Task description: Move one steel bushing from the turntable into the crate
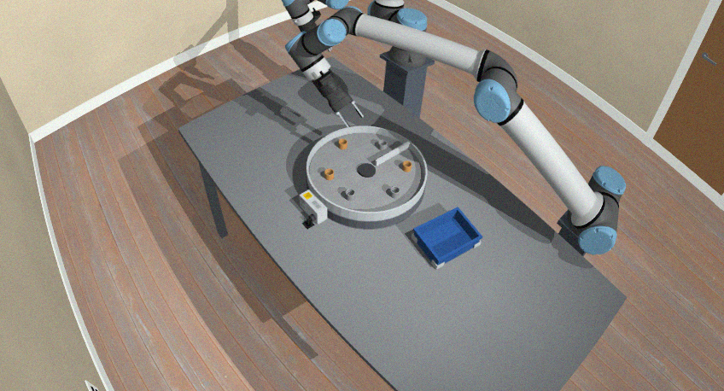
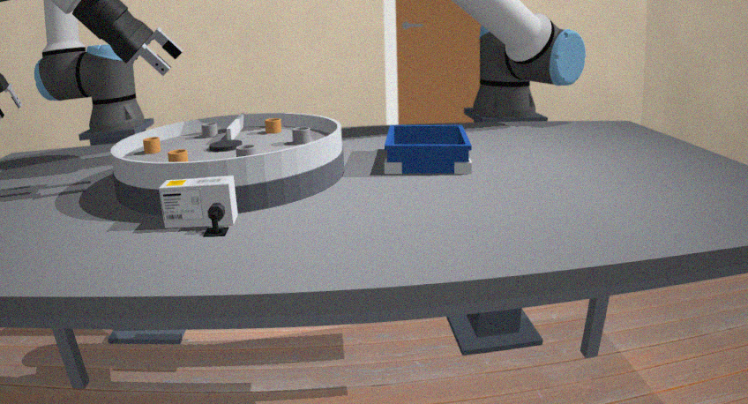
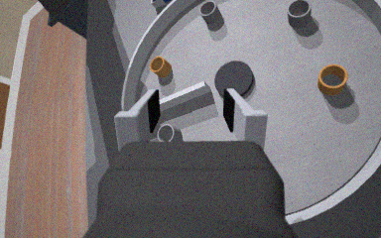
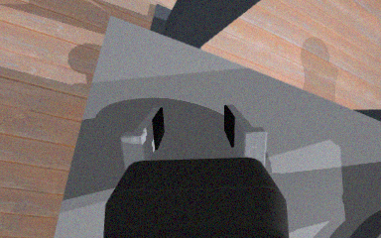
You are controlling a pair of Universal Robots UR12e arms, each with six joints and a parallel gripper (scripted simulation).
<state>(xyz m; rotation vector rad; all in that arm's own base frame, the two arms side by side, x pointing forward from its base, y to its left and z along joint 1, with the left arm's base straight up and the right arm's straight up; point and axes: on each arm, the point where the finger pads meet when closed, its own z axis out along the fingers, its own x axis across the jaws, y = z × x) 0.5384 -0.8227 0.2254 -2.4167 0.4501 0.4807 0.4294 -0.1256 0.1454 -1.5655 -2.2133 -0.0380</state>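
The turntable (image 1: 318, 151) (image 2: 283, 156) (image 3: 302, 164) bears three grey steel bushings: one (image 1: 381, 143) (image 2: 208, 130) (image 3: 176, 135) beside the raised bar, one (image 1: 394, 190) (image 2: 302, 137) (image 3: 212, 20) on the crate's side, and one (image 1: 349, 194) (image 2: 245, 152) (image 3: 298, 23) toward the white box. The blue crate (image 1: 425, 249) (image 2: 427, 160) sits level within its white corner guides and looks empty. My left gripper (image 1: 350, 119) (image 2: 170, 61) (image 3: 190, 102) is open and empty, tilted above the turntable's edge. My right gripper (image 2: 10, 111) (image 4: 193, 118) is open and empty, away from the turntable over the table's corner.
Three orange bushings (image 1: 342, 144) (image 1: 329, 174) (image 1: 406, 166) stand on the turntable. A pale bar (image 1: 392, 154) (image 2: 235, 127) (image 3: 188, 99) rises between hub and rim. A white box (image 1: 312, 207) (image 2: 197, 203) with a black fitting stands against the turntable. The left arm reaches over the table's far side.
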